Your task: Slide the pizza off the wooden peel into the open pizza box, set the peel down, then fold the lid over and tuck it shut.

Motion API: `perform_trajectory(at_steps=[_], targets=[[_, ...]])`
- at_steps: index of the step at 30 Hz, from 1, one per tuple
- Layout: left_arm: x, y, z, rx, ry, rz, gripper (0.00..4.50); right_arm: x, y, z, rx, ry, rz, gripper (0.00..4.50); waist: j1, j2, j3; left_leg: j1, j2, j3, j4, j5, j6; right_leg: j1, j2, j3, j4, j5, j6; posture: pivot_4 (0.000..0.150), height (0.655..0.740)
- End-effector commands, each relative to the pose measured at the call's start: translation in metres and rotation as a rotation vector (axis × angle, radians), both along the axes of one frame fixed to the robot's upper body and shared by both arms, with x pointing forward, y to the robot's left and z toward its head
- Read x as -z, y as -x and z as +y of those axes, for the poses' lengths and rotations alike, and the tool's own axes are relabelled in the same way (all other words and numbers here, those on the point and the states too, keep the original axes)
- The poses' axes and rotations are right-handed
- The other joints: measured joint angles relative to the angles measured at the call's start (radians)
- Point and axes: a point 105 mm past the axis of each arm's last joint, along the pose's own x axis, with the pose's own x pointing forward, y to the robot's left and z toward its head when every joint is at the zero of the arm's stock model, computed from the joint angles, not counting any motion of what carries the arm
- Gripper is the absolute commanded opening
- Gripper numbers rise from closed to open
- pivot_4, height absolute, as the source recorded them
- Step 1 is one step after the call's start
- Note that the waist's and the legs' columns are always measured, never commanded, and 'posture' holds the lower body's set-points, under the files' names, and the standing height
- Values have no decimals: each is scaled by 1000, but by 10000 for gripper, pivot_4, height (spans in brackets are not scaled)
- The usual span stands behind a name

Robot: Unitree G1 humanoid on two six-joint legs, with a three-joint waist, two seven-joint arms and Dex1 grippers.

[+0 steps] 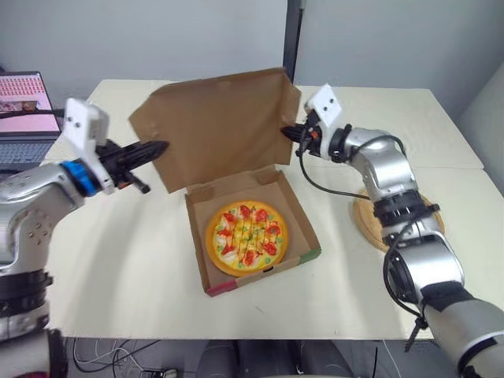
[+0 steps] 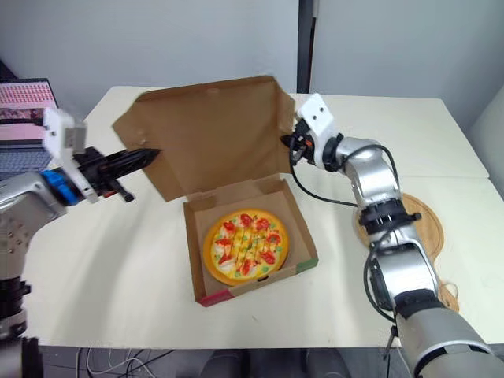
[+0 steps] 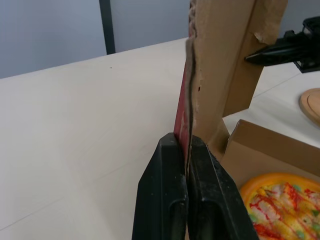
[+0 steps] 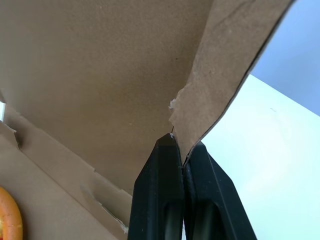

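the pizza box (image 1: 236,282) sits open near the middle of the table (image 1: 118,260), a little toward its near edge, with the pizza (image 1: 246,236) lying flat inside the base, ringed by the cardboard walls. the lid (image 1: 220,126) stands raised from the box's far wall, its plain brown inner face turned toward the near edge and its side flaps folded forward. the left gripper (image 1: 161,147) is at the lid's left edge, its two black fingers pressed together on the cardboard edge, which runs up between them in the left wrist view. the right gripper (image 1: 290,134) is at the lid's right side, fingers likewise closed, pinching the ragged lower corner of the right flap where it meets the lid panel. the wooden peel (image 2: 429,228) lies flat on the table close to the right edge, well apart from the box and partly covered by the right arm that reaches over it. a laptop (image 1: 24,106) with its screen lit stands beyond the table's left edge near the far left corner.
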Motion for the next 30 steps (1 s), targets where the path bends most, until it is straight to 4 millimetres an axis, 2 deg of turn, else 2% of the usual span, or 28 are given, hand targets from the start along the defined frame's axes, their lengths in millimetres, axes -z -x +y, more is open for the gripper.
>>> perform_trajectory(at_steps=[1,4,7,11,15,17,20,22,27,30], targets=[[-14,-6,-22,84,-4,-50,0,-20,13,-6,46,-32,-64,365,1,0,0,-1,0,0,0,0,0,-1,0,0,1,0,0,1500,7332],[-13,-9,-27,127,-21,-53,0,-16,19,-13,83,-42,-37,365,0,0,0,-5,-1,1,1,0,-1,-4,1,1,0,0,1,1500,7332],[-12,-13,-27,151,-36,-59,0,-12,23,-23,99,-37,-23,6848,-1,0,0,-5,-3,2,1,1,-1,-6,2,2,0,0,1,1500,7332],[-13,-18,-25,154,-36,-78,0,-11,35,-49,124,-29,4,20966,8,0,0,-8,-4,2,2,1,-1,-9,3,2,0,0,1,1500,7332],[-12,-23,-27,161,-32,-98,0,4,61,-74,82,-47,116,35306,22,-1,-1,-12,-5,2,3,1,-1,-12,3,3,0,1,2,1500,7332],[-12,-24,-28,166,-29,-106,0,15,72,-82,68,-3,140,35306,23,-1,-1,-12,-5,2,2,1,-1,-12,3,3,0,1,2,1500,7332],[-12,-26,-28,172,-25,-112,0,39,81,-96,93,158,127,35306,21,-1,-1,-12,-6,2,2,1,-1,-12,3,4,-1,1,2,1500,7332],[-11,-27,-28,178,-28,-115,0,57,86,-103,87,269,115,31541,20,-1,-1,-12,-6,3,3,1,-1,-12,3,4,-1,1,2,1500,7332],[-12,-31,-31,199,-20,-122,0,92,101,-100,-3,380,144,15490,17,-1,-1,-12,-5,3,3,1,-1,-12,4,5,0,1,3,1500,7332],[-13,-33,-34,220,-11,-124,0,103,117,-85,-86,369,185,4613,19,-1,-1,-12,-5,2,4,1,-1,-12,4,4,0,1,3,1500,7332]])
